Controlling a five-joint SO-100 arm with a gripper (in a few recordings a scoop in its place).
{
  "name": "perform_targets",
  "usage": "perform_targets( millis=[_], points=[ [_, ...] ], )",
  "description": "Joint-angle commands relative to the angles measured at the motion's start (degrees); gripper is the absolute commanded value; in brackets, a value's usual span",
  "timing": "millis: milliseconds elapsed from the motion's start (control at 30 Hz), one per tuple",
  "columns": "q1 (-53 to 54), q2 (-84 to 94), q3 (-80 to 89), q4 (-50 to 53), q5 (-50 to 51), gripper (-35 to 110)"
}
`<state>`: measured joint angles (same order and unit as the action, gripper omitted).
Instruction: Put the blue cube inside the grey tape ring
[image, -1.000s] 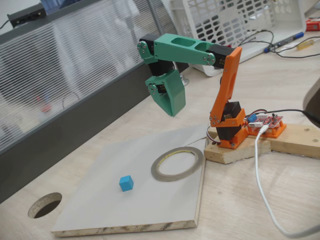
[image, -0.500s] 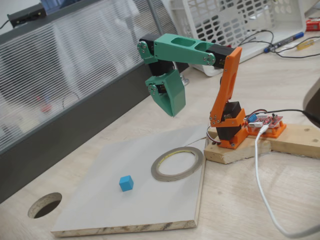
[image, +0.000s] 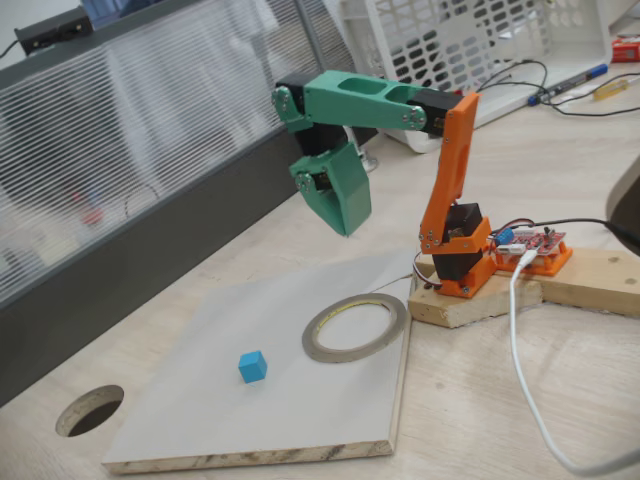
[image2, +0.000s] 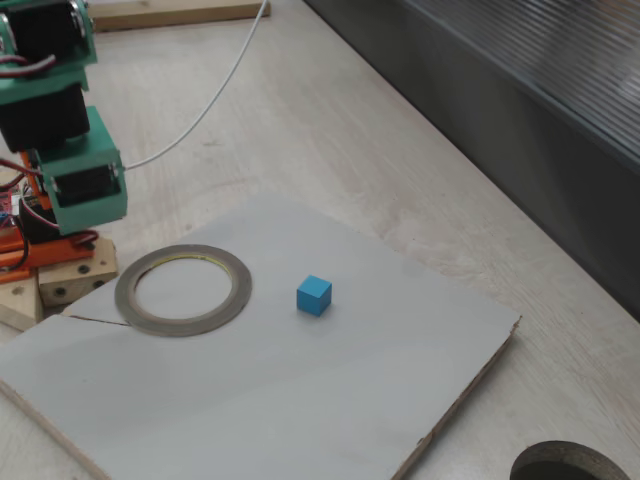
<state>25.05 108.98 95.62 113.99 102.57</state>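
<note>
— Table (image: 590, 400) first: what sits on it?

— Pale wood across both fixed views, with a grey board (image: 250, 420) lying flat in the lower middle of a fixed view, and a round hole (image: 90, 410) cut in the table at the lower left, just off the board's corner. A white basket (image: 470, 35) stands at the upper right; I cannot tell what it holds.

— And the arm?

— The arm (image: 450, 180) rises orange from a wooden block (image: 560, 280) at the right, then turns green and reaches left. Its gripper (image: 345, 215) hangs point down in the upper middle, well above the board. The green fingers look pressed together with nothing between them.

— The ring?

— The grey tape ring (image: 355, 328) lies flat on the board near its right edge, below the gripper and close to the arm's base. In another fixed view it (image2: 183, 290) sits at the left middle. Its opening shows bare board and nothing else.

— So the cube is outside it?

— Yes. The blue cube (image: 252, 366) rests on the board to the ring's lower left, apart from it; in another fixed view it (image2: 313, 295) is just right of the ring, near the centre.

— Anything smaller?

— A white cable (image: 520, 350) trails down the right side from a red circuit board (image: 535, 243).
</note>
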Motion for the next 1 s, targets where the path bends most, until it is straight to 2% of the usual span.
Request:
perform_targets(
  millis=[0, 233, 433, 567, 967],
  points=[
    [-2.9, -1.8, -0.4, 1.6, 0.5, 0],
    [-28.7, -2.1, -0.2, 1.6, 0.8, 0],
    [-41.2, -2.1, -0.2, 1.6, 0.9, 0],
    [-44.8, -2.1, 0.1, 1.6, 0.9, 0],
    [-44.7, -2.2, -0.7, 1.6, 1.0, 0]
  ],
)
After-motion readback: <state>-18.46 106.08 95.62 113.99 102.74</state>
